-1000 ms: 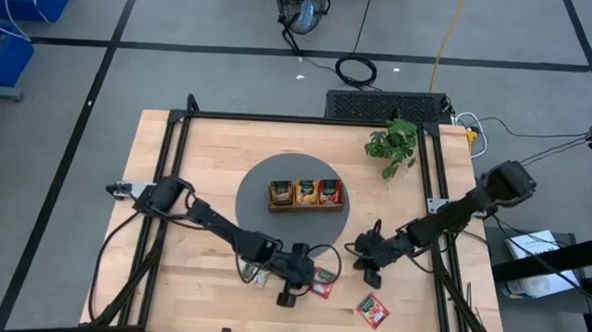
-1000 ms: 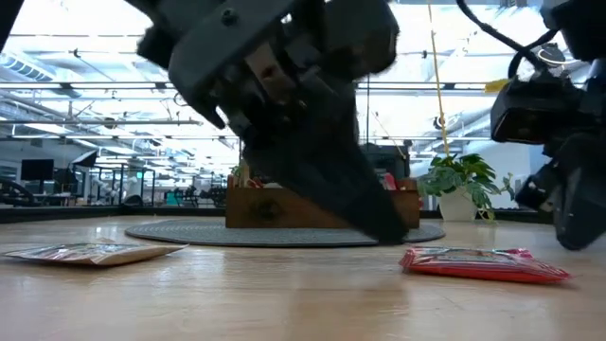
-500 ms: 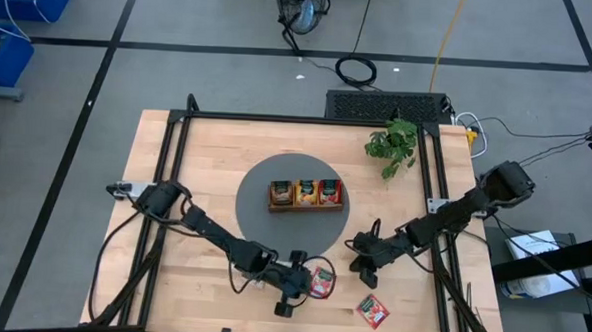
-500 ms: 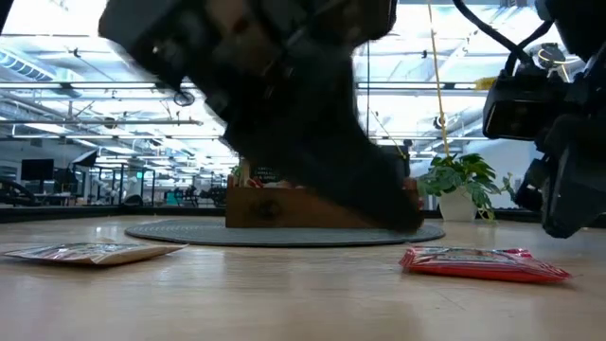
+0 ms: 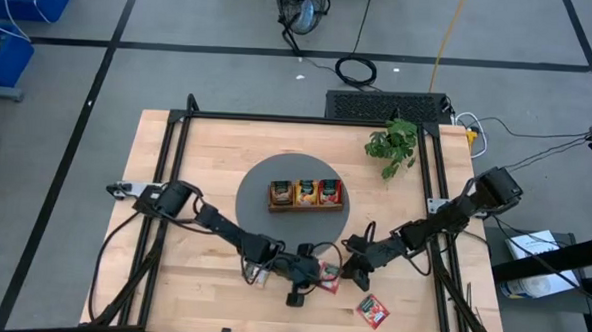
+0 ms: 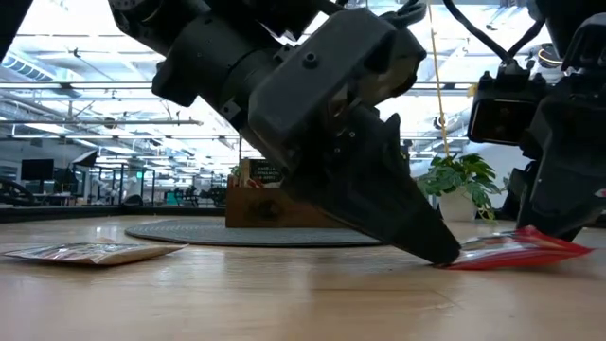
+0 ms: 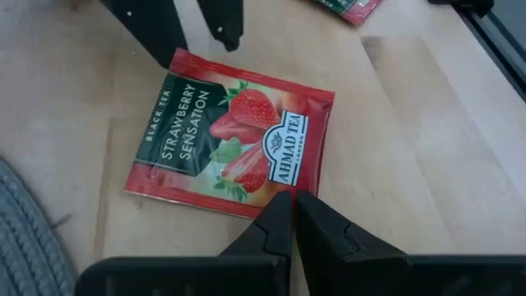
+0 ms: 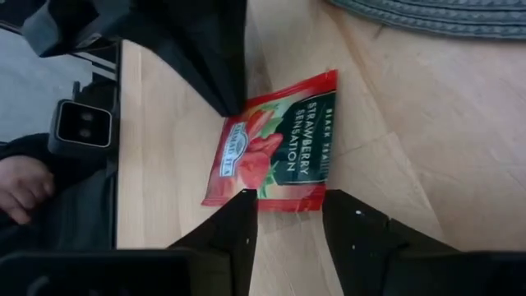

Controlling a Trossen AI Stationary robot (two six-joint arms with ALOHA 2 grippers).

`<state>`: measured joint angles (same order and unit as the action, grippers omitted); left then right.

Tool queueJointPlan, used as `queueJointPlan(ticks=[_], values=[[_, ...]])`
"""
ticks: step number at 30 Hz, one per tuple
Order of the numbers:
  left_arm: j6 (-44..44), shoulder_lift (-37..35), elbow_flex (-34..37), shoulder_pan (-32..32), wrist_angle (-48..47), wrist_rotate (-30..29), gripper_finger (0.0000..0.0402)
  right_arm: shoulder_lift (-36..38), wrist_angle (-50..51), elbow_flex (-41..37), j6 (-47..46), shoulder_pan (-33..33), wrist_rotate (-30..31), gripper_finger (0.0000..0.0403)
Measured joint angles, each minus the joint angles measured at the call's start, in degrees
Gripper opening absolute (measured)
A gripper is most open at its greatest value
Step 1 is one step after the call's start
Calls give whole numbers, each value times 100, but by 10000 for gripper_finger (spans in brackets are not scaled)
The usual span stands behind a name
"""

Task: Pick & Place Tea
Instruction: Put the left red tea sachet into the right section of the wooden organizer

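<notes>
Now the flat red tea sachet (image 7: 234, 140), printed "AHMAD TEA, BLACK TEA, STRAWBERRY SENSATION", lies on the wooden table (image 5: 206, 152) between the closed left gripper (image 7: 293, 212) and the parted, empty right gripper (image 8: 288, 205).

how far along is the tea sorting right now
Done: the wooden tray on the grey mat already holds sachets. In hand: the shut left gripper pins one edge of a red strawberry sachet while the open right gripper straddles the opposite edge. Left: that sachet, another red one and a pale one.
</notes>
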<state>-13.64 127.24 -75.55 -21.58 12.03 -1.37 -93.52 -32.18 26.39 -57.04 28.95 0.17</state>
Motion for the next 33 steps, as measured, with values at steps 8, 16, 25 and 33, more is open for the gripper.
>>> queueJointPlan(ticks=[8,16,25,33], values=[[28,60,0,23,102,-21,26,-6,43,-2,43,-7,98,115],[87,118,-2,75,205,-17,26,-12,54,-4,363,-9,290,87],[108,118,0,77,212,-119,26,-17,73,-11,799,-7,285,6],[272,125,2,76,343,-185,26,-17,76,-13,849,-7,288,1]])
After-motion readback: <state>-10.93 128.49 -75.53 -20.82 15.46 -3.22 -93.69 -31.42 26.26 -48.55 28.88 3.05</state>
